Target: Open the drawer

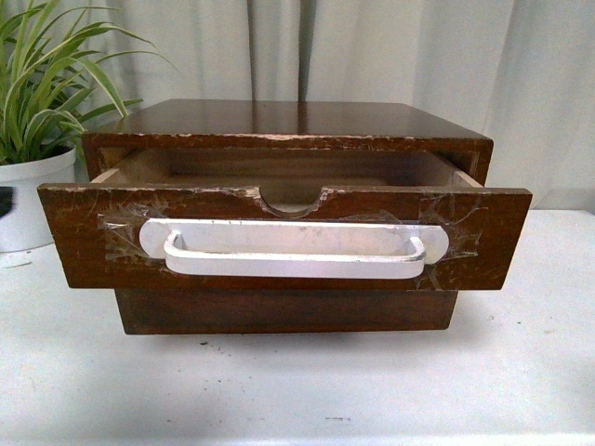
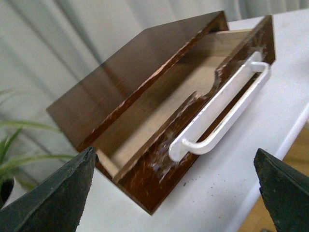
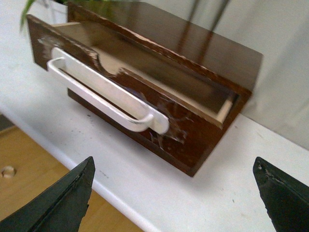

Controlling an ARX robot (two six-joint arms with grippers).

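The drawer (image 1: 84,237) has a dark brown scuffed front with a half-round notch and a long white taped-on bar handle (image 1: 293,251). It stands pulled partly out of its dark wood cabinet (image 1: 288,119), showing its pale bare inside. Only a dark bit of my left gripper shows in the front view, at the left edge. In the left wrist view the drawer (image 2: 145,179) and handle (image 2: 222,108) lie beyond my open left gripper (image 2: 176,193), which holds nothing and stays clear of them. In the right wrist view the drawer (image 3: 198,142) and handle (image 3: 104,94) lie beyond my open, empty right gripper (image 3: 174,193).
The cabinet sits on a white table (image 1: 297,390). A potted green plant in a white pot (image 1: 33,190) stands at the left beside it. Pale curtains hang behind. The table's front edge (image 3: 72,164) and a wooden floor (image 3: 29,193) show below the right gripper.
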